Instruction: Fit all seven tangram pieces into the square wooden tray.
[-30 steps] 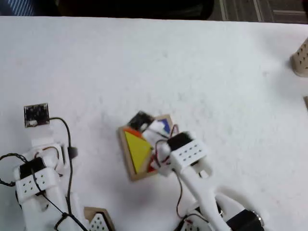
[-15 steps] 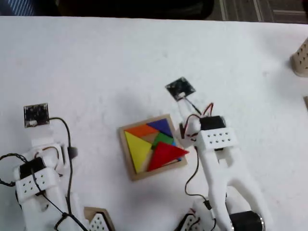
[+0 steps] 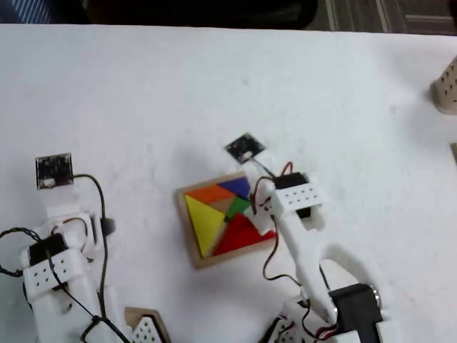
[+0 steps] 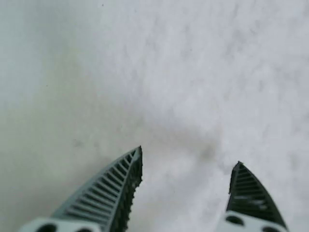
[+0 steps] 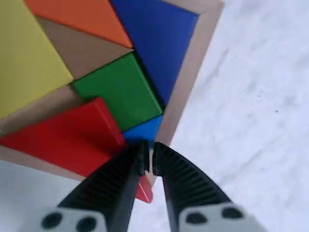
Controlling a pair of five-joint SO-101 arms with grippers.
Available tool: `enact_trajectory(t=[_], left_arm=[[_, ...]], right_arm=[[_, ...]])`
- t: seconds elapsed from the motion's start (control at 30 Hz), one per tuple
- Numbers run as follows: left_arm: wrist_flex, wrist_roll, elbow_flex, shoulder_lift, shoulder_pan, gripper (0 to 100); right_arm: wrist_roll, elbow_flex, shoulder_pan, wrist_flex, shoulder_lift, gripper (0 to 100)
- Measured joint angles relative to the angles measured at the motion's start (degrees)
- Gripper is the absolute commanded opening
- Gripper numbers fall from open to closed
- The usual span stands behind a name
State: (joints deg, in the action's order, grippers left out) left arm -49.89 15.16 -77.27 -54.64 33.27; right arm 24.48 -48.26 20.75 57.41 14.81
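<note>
The square wooden tray (image 3: 184,227) lies at the table's middle front, turned askew. In it are a yellow triangle (image 3: 202,223), an orange piece (image 3: 211,193), a blue piece (image 3: 239,188), a green square (image 3: 238,207) and a red triangle (image 3: 239,236). My right gripper (image 5: 148,152) is shut, its tips low at the tray's rim (image 5: 193,63), by a small blue piece (image 5: 145,129). The red triangle (image 5: 63,140) lies tilted, one corner over the rim beneath the fingers. A bare wood patch (image 5: 72,50) shows between the pieces. My left gripper (image 4: 188,164) is open over bare table.
The left arm (image 3: 50,264) sits at the front left corner with a black cable looping beside it. A perforated wooden block (image 3: 446,89) stands at the far right edge. Another wooden part (image 3: 146,325) lies at the front edge. White tabletop stretches behind the tray.
The right arm lifted off the tray and swung right, then came back down at the tray's right rim. The red triangle, which jutted over that rim, now lies further in. Left arm unmoved.
</note>
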Motion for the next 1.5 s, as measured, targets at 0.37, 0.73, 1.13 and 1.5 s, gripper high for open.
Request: enact_trajectory(t=[0.37,0.73,1.13,1.5], left_arm=[[0.00,0.00,0.00,0.00,0.00,11],[0.00,0.00,0.00,0.00,0.00,11],[0.00,0.00,0.00,0.00,0.00,11],[0.00,6.59,-4.40,-4.04,-3.69,2]], right_arm=[[-4.40,0.00,4.75,1.76,7.03,1.8],[-1.05,-4.40,0.70,5.80,9.23,1.8],[-3.43,-8.44,8.44,2.73,9.23,1.8],[-3.69,-6.51,-8.26,-0.26,9.76,1.8]])
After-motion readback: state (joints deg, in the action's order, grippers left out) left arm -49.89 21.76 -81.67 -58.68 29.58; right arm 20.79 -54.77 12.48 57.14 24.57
